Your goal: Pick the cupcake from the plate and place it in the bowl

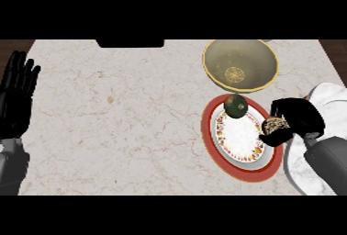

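Head view. The right forearm (328, 160), grey, enters from the near right corner and angles toward the left. Its black right hand (298, 114) sits at the right rim of the plate (207, 133), with its fingers curled inward and closed round the cupcake (275, 124). Only a small speckled brown and cream patch of the cupcake shows between the fingers. It lies at the plate's right edge, and whether it rests on the plate or is raised off it cannot be told.

The left hand (17, 92) rests at the far left edge of the view, with its fingers straight, spread slightly and pointing away. Its grey left forearm (12, 165) lies below it along the same edge.

The plate is round, with a broad red outer rim and a white centre ringed by a band of small red and yellow motifs. A dark green rounded item (235, 106) sits on the plate's far part, well apart from the hand.

The bowl (254, 53) stands just beyond the plate, toward the far right. It is round and a dull yellow-olive, with a paler rim and a round yellow medallion at its bottom.

The tabletop (122, 114) is pale beige stone with fine reddish veining. A white veined shape (328, 98) lies under the right forearm at the right edge, and what it is cannot be told. A flat black object (130, 43) sits at the far edge.
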Action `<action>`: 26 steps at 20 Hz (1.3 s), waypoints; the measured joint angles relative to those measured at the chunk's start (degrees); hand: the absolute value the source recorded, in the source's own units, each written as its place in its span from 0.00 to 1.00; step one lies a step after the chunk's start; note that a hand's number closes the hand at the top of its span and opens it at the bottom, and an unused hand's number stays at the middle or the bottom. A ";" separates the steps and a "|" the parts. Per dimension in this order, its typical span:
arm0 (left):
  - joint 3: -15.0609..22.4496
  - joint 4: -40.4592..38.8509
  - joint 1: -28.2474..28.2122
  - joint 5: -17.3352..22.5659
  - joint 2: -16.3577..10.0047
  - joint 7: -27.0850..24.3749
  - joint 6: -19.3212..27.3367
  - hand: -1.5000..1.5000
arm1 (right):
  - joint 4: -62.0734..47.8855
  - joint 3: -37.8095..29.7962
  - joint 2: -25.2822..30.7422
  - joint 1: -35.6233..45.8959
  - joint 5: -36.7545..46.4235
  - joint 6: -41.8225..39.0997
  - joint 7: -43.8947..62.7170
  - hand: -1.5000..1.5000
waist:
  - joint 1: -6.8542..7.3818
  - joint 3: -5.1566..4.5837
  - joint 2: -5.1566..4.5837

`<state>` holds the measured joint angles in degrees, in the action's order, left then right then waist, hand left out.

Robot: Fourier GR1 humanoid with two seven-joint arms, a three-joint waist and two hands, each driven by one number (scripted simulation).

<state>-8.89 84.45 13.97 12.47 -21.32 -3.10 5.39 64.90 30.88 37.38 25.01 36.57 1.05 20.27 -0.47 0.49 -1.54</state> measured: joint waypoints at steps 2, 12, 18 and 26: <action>-0.01 0.18 -0.09 0.06 -0.07 -0.20 -0.20 0.50 | -2.03 -2.61 5.13 0.74 -1.94 -0.61 -6.96 1.00 | 0.32 0.07 -0.10; 0.63 0.72 0.43 0.45 0.27 -0.12 -1.08 0.50 | -16.02 -17.41 22.26 6.39 -13.61 -3.49 -40.98 1.00 | 2.07 0.19 -0.20; 1.49 1.00 0.95 0.37 0.58 0.65 -1.46 0.50 | -24.87 -24.33 26.66 11.54 -19.88 -9.03 -59.21 1.00 | 3.47 0.03 -0.02; 2.50 0.38 2.53 -0.38 1.20 1.32 -1.32 0.50 | -34.03 -27.48 27.50 21.69 -24.40 -21.70 -66.96 1.00 | 4.58 -0.26 0.12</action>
<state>-6.38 84.84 16.50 12.09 -20.12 -1.79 4.07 30.87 3.40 64.88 46.70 12.18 -20.64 -46.68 4.10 0.23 -1.42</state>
